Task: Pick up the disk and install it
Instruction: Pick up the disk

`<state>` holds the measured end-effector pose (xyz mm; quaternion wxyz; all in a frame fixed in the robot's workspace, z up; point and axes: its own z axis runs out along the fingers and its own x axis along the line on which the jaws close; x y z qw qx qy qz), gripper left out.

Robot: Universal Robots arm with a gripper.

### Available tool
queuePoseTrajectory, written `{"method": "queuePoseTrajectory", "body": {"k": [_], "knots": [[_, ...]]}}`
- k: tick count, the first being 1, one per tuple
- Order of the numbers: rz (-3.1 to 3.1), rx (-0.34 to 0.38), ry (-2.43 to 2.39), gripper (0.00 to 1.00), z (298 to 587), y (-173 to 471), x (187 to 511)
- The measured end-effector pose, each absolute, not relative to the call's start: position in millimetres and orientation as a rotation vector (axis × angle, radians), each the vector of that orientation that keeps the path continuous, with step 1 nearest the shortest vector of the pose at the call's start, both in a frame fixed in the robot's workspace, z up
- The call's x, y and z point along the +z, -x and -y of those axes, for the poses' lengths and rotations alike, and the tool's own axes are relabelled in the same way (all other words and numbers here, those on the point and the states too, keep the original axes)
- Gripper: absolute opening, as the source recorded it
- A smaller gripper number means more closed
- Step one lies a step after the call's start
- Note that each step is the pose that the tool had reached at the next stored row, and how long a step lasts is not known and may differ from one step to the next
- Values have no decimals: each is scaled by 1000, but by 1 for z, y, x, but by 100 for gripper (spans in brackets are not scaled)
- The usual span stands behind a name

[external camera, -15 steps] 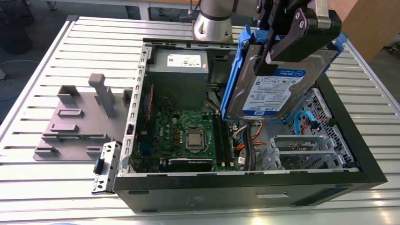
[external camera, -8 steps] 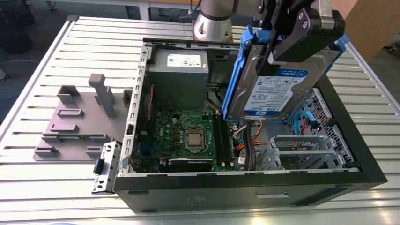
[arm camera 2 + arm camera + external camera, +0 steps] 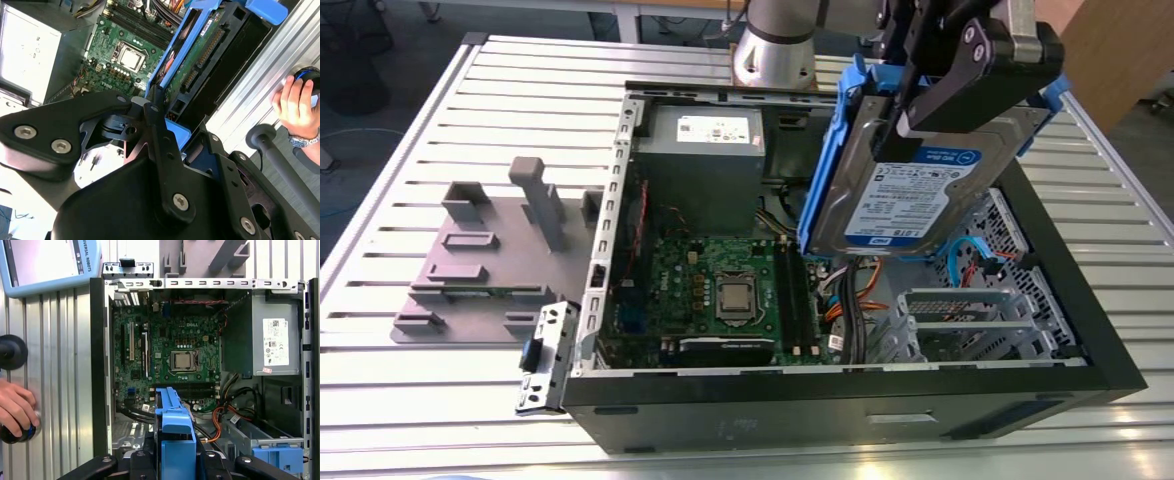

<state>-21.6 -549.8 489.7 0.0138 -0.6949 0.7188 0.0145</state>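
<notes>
Above open computer case (image 3: 854,395): holding disk (image 3: 907,200) tilted in gripper (image 3: 947,95) clamped shut on it, clear of motherboard (image 3: 720,290) below.

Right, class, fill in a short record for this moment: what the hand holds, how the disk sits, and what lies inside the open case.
hand: shut on the disk, near its upper end
disk: in the air, tilted, label facing the exterior view
position: above the open computer case, toward the exterior view's right
inside case: motherboard, grey power supply, metal drive cage
install: not yet done
beside case: grey fixture on the slatted table
</notes>
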Motion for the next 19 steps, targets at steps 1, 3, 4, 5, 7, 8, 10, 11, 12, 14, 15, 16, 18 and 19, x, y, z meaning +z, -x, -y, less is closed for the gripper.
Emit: {"method": "queuePoseTrajectory", "body": {"k": [1,3,4,5,7,8,10,11,12,14,15,16,18,19], "knots": [[-2238,45,2164,36,550,21,490],[-2238,45,2164,36,550,21,490],[-2238,45,2164,36,550,20,490],[-2238,45,2164,36,550,20,490],[-2238,45,2164,36,550,19,490],[-2238,45,2164,36,550,19,490],[-2238,45,2164,36,550,18,490],[-2238,45,2164,36,550,18,490],[-2238,45,2164,36,550,18,490],[-2238,45,2164,36,550,17,490],[-2238,45,2164,36,550,17,490],[-2238,45,2164,36,550,17,490],[-2238,45,2164,36,550,16,490],[-2238,45,2164,36,550,16,490]]}}
